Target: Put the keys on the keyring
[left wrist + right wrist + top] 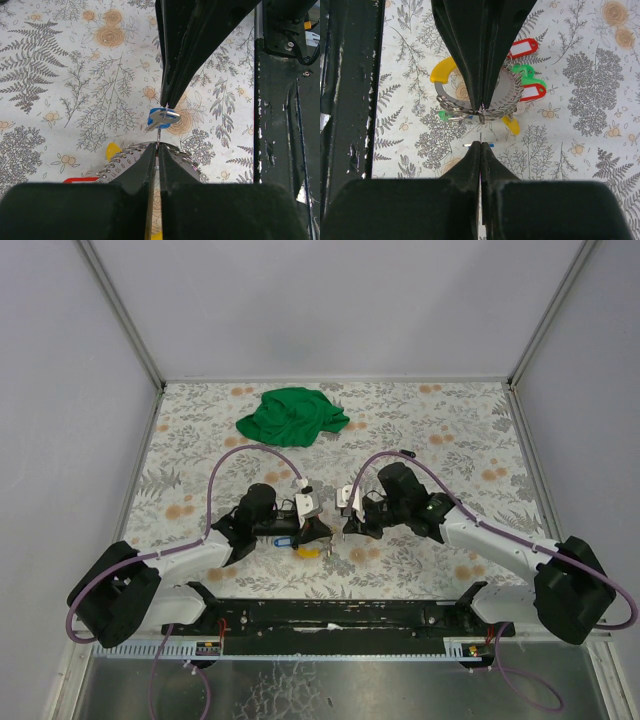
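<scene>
Left claw (158,150): pinched shut on the keyring (506,100), a silvery loop at the front middle of the floral surface (450,440).
Right claw (480,145): pinched shut on the blue key (162,116), tip facing the left claw's.
Red, green and yellow keys (522,48): bunched at the keyring.
Green cloth (292,415): far side, well apart.

— The keyring (451,106) was bright, shiny metal wire; the keys (526,72) had glossy plastic heads.
— The worktop (450,440) showed a matt printed pattern, and the green cloth (292,416) looked like soft fabric.
</scene>
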Action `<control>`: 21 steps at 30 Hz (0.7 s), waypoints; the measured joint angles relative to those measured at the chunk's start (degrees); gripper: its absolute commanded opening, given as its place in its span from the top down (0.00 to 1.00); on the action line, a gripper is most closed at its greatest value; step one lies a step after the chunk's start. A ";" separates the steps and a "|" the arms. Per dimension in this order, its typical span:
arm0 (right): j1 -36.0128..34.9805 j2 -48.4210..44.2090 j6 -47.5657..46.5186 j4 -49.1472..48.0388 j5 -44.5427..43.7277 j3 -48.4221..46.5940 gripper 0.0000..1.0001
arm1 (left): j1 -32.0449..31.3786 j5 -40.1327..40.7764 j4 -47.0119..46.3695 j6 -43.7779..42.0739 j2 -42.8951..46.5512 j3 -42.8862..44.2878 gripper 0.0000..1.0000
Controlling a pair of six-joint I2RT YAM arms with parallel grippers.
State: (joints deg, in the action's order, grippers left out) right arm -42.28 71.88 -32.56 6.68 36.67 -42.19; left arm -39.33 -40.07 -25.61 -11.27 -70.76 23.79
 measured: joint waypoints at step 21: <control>0.00 1.68 0.02 -0.57 0.61 -1.07 1.00 | -0.26 -0.87 -0.02 0.00 -0.72 0.00 1.00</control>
State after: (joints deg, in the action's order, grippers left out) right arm -42.28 73.56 -32.53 6.11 37.28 -43.27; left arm -39.59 -40.95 -25.63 -11.27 -71.48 23.79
